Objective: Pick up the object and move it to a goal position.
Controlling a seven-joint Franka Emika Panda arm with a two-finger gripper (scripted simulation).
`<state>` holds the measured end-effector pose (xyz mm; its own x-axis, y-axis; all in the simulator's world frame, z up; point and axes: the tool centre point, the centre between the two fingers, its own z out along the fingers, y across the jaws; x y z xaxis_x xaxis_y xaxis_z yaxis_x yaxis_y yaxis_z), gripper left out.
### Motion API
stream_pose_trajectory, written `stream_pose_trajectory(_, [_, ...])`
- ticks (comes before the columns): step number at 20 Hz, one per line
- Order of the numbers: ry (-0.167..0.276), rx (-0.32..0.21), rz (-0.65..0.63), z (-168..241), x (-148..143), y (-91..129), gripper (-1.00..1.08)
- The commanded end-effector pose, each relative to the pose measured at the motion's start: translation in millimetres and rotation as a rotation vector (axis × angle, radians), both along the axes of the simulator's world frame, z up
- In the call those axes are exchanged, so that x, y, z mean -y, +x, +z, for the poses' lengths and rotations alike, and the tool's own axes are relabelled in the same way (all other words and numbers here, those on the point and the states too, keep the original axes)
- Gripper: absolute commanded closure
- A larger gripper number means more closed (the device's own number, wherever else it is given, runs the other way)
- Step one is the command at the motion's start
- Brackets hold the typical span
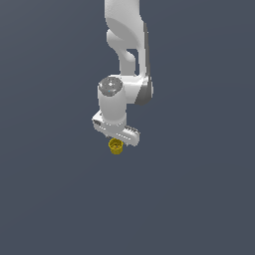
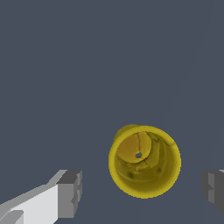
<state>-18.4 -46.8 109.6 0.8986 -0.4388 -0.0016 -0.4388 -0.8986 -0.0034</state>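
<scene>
Gripper (image 2: 140, 192) is spread wide, holding nothing: in the wrist view the two grey fingertips (image 2: 70, 192) sit well apart, with the yellow cup (image 2: 144, 161) between them, nearer one tip and touching neither. The cup stands with its hollow top facing the wrist camera, a small hole visible in its floor, on plain dark grey ground (image 2: 87, 65). In the exterior view the cup (image 1: 115, 146) shows just below frame centre, directly under the white arm (image 1: 127, 50) that comes down from the top edge.

arm (image 1: 124, 60): white, grey joints | hand (image 2: 140, 192): white, grey pads
</scene>
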Motion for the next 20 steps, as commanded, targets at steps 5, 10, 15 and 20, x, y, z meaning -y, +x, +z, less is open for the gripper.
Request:
stream_pose_trajectory(5, [-0.003, 0.000, -0.089, -11.3, 8.0, -5.7, -0.92])
stream_pose_trajectory(10, [-0.004, -0.001, -0.098, -12.6, 8.9, -6.5, -0.92])
stream_pose_trajectory(15, [-0.004, -0.001, -0.098, -21.1, 8.8, -6.8, -0.92])
stream_pose_trajectory(20, [-0.004, -0.001, -0.101, -44.9, 9.0, -7.8, -0.92])
